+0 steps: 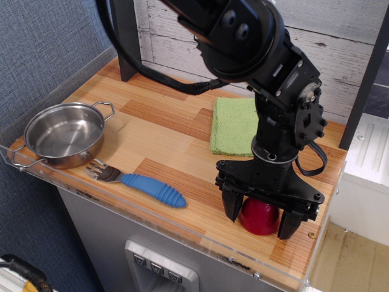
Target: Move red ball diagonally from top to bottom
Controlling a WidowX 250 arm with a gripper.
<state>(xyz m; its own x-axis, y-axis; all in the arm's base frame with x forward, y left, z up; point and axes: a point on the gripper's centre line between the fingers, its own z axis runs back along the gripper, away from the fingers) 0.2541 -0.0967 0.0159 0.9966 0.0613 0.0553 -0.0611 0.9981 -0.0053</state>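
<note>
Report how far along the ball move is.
Mostly done: the ball sits on the table near the front right corner, below the green cloth. In hand: the claw straddles it with fingers spread, apparently released. Left: lift the claw clear.

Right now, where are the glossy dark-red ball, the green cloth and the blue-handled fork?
Glossy dark-red ball [258,216], camera view, lower front face.
Green cloth [233,125], camera view, middle.
Blue-handled fork [152,189], camera view, ribbed handle.
</note>
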